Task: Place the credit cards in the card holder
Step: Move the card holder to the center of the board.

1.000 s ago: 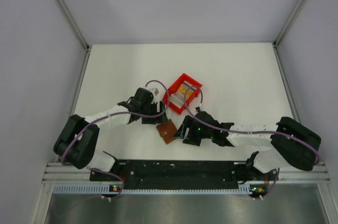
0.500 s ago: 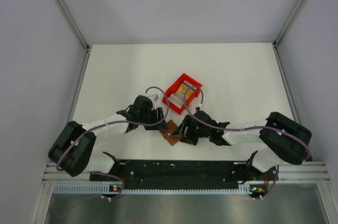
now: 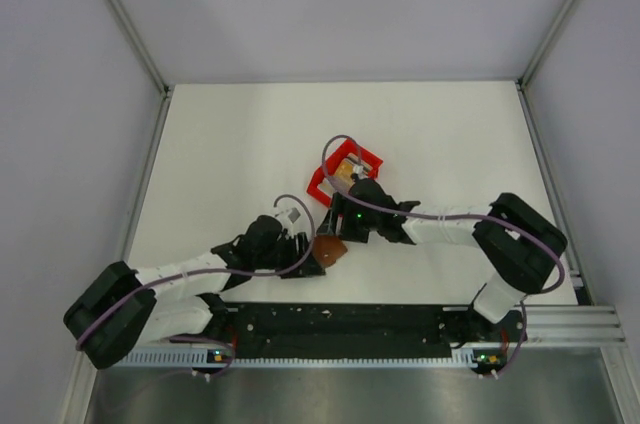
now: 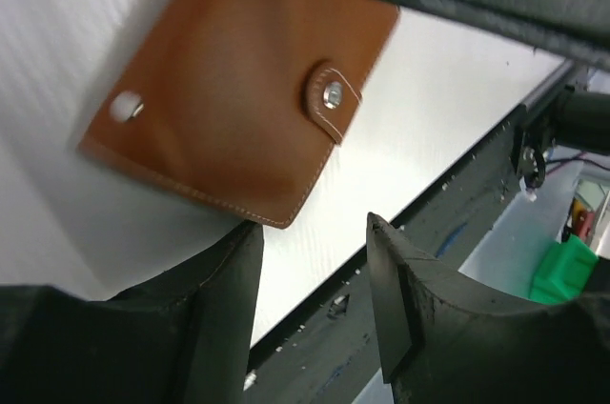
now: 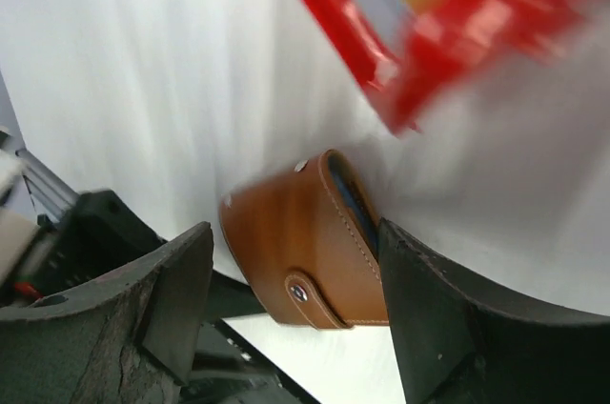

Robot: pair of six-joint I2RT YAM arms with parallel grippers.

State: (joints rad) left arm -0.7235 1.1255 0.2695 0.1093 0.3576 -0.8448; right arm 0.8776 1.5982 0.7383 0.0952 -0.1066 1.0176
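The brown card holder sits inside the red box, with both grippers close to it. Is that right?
Not quite. The card holder lies on the table, outside the red box, with the left gripper and right gripper close to it, as the top external view shows.

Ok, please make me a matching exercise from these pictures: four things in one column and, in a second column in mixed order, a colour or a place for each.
Things:
1. card holder
2. small box
3. table
4. right gripper

Colour or place:
A. red
B. white
C. brown, with a metal snap button
D. one black finger on each side of the card holder

Pairs: 1-C, 2-A, 3-B, 4-D
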